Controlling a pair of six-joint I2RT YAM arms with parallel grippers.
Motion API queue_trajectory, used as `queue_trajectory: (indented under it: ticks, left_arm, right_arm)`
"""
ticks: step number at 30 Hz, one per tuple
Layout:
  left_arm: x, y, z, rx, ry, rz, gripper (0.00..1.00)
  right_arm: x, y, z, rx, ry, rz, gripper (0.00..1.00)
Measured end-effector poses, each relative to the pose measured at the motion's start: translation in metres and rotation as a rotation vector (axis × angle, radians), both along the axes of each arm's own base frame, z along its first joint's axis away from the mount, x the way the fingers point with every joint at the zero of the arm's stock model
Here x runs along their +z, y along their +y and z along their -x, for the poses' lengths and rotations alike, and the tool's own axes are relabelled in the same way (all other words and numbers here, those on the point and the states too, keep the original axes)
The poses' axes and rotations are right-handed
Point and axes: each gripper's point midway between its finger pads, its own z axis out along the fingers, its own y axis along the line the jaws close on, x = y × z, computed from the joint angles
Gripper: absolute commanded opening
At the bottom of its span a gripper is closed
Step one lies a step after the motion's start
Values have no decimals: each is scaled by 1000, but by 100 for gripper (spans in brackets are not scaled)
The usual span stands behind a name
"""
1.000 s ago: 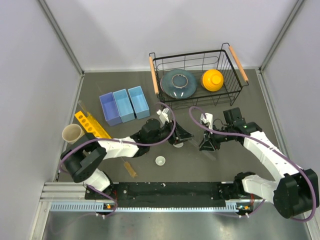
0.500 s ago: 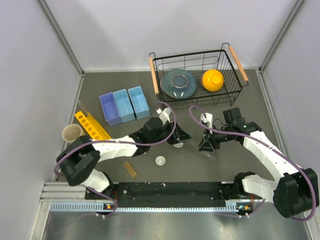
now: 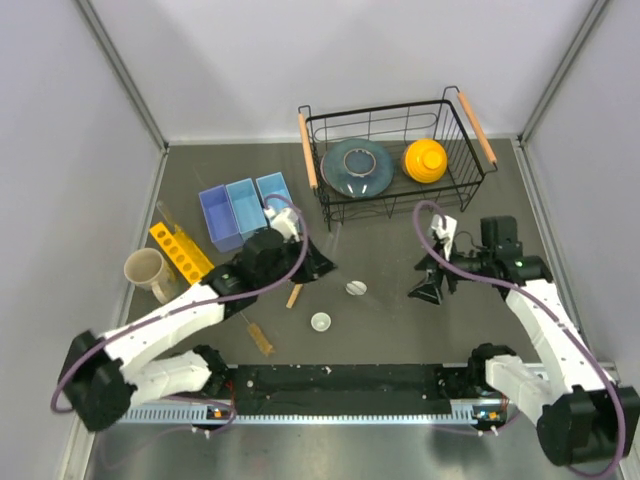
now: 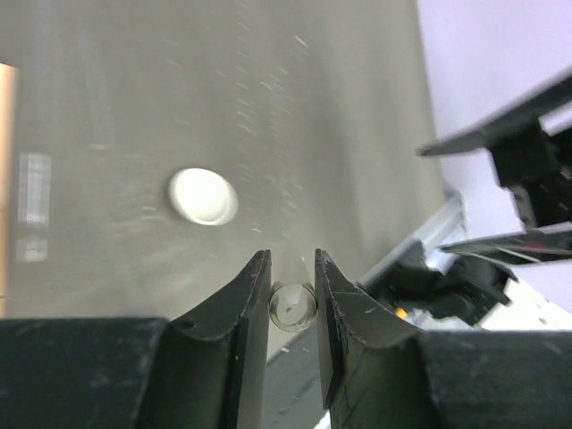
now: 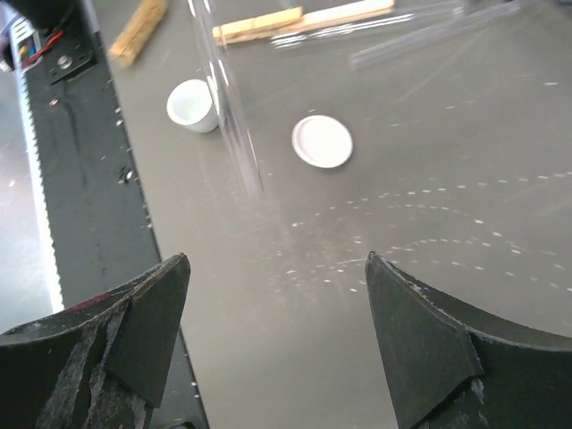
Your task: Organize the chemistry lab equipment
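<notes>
Left gripper clamped on the clear tube, bottom centre of my wrist view, seen end-on. Probably glass: light, slick, brittle; hold mid-length, gentle squeeze. White lid beyond, left of centre. Right gripper spread wide, empty.

Left hand pinching a clear rod end-on, white round dish beyond on grey table

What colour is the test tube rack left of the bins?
The rack is yellow-orange; the top external view shows it best.
</notes>
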Motion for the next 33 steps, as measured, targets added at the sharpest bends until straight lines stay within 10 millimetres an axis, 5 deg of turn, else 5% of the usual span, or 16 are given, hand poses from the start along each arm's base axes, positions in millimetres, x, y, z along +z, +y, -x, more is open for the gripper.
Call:
queue_trajectory:
  ticks: [8,14,23,33]
  left_arm:
    - [31,146,-41,313,-90,-237,12]
    - [63,229,-61,497,-144,-461,12]
    - [66,304,-77,674,-104,-669,12]
    - [66,344,-93,760,-69,-725,12]
  right_arm:
    - [16,-16,-4,-75,-122,-11,81]
    - [10,-19,-5,-87,-125,12,81]
    - [8,-21,-6,-90,-128,21,81]
    - [6,-21,-6,-90,-129,25,81]
